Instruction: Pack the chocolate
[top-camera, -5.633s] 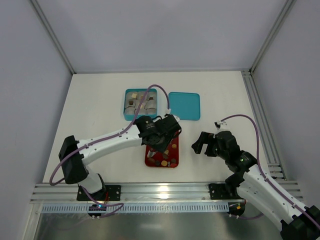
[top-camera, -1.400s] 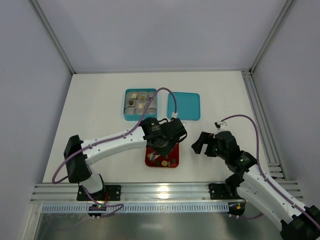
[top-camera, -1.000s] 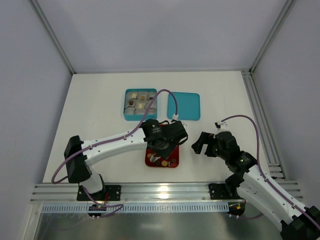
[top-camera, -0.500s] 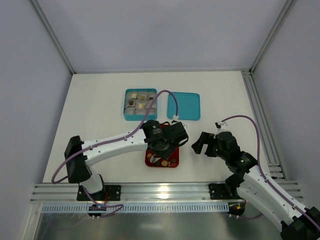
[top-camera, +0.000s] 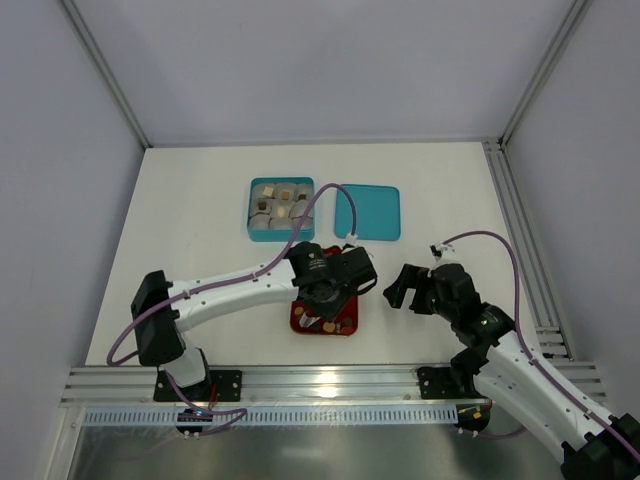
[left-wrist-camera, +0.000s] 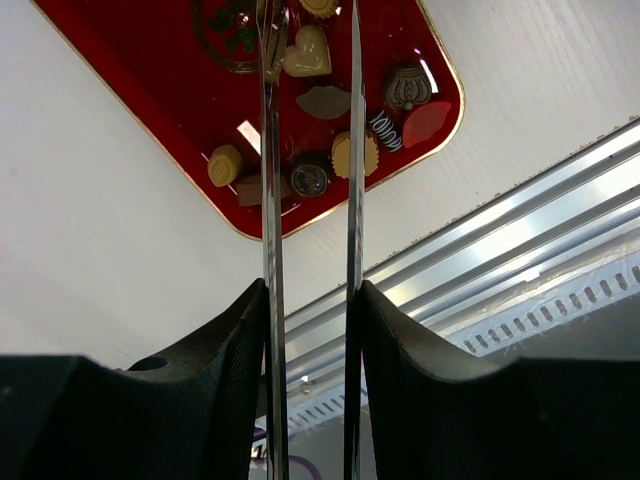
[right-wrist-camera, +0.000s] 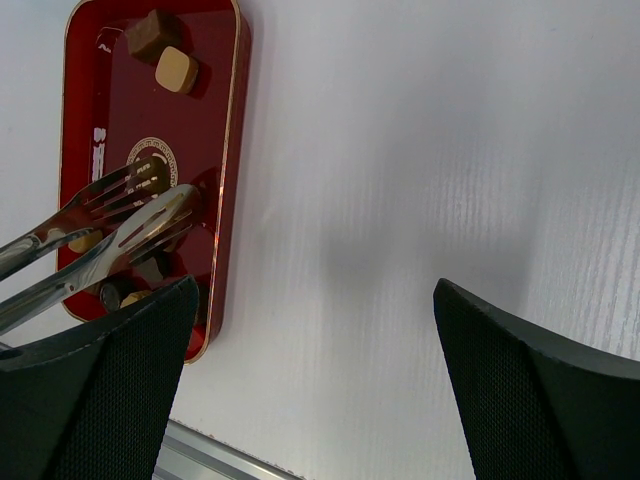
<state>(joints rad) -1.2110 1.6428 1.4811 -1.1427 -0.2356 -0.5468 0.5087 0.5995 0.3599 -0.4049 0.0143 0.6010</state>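
1. Top external view: the white table (top-camera: 200, 200) carries everything, and both arms reach in from its near edge.
2. The left arm (top-camera: 222, 290) stretches rightward to the red tray (left-wrist-camera: 140, 70). The right arm (top-camera: 510, 360) is bent, with its wrist to the right of the tray and apart from it.
3. A teal lid (top-camera: 375, 215) lies flat just right of the teal box (top-camera: 280, 237), toward the far side. The box holds pale paper cups (top-camera: 263, 210), several with a piece of chocolate inside.
4. The red tray sits near the front edge, on the near side of the box.
5. The left gripper (left-wrist-camera: 310, 300) hangs over the tray, its jaws clamped on a pair of metal tongs (right-wrist-camera: 165, 212).
6. The right gripper (right-wrist-camera: 312, 290) is over bare table with its fingers spread wide and nothing between them.
7. The tongs' tips stand slightly apart above the tray's gold medallion (right-wrist-camera: 152, 150). Whether they touch any piece I cannot tell.
8. Loose chocolate pieces (left-wrist-camera: 352, 155) lie scattered on the tray in dark brown, tan and cream. In the left wrist view a cream heart (left-wrist-camera: 307, 52) shows between the two tong blades. A brown square (right-wrist-camera: 152, 30) and a tan square (right-wrist-camera: 177, 70) lie at the end of the tray that shows at the top of the right wrist view.
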